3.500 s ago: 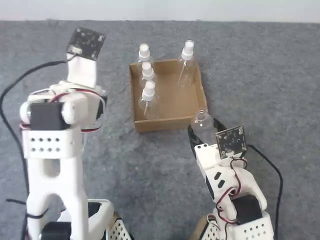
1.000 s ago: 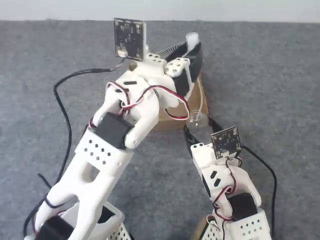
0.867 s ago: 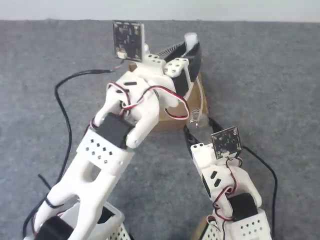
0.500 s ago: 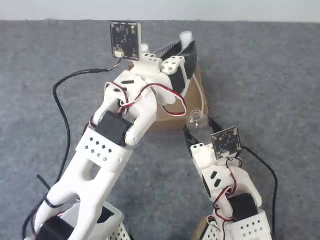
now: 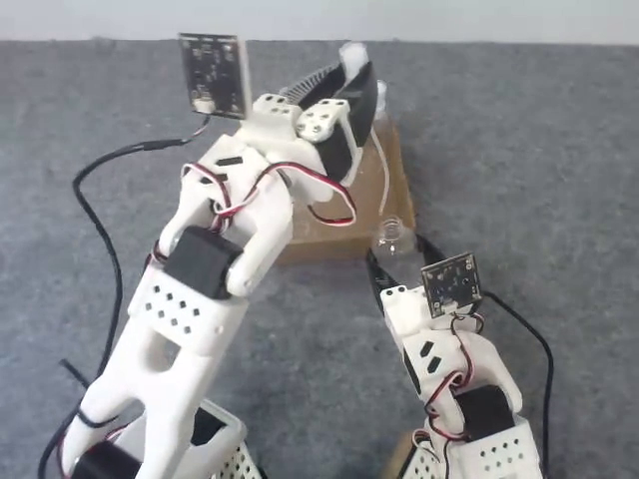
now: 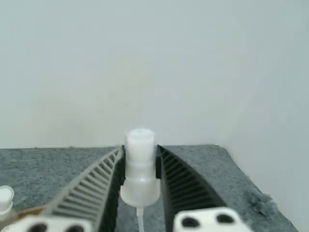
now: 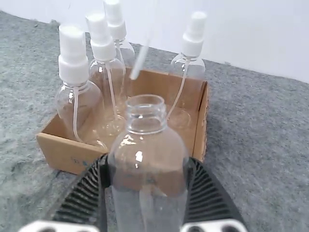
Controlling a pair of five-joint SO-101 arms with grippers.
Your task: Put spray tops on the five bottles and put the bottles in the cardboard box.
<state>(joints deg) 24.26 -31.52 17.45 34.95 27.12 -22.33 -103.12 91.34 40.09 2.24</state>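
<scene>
Near box (image 7: 67, 152), L gripper (image 6: 140, 151) pinching spray top (image 6: 140, 171), R gripper (image 7: 148, 164) clamping uncapped bottle (image 7: 147, 140).

The open bottle (image 7: 147, 159) is showing clear, glossy plastic, the spray top (image 6: 140, 169) is presenting smooth white plastic (semi-matt), the cardboard box (image 7: 67, 154) is reading as matt brown paperboard, and the table cover (image 5: 539, 150) is appearing as rough, fuzzy grey cloth.

It looks like a robot lab. The wired left arm (image 5: 190, 329) and right arm (image 5: 454, 364) stand on a grey mat (image 5: 559, 150), with a plain wall (image 5: 449, 18) at 12 o'clock.
</scene>
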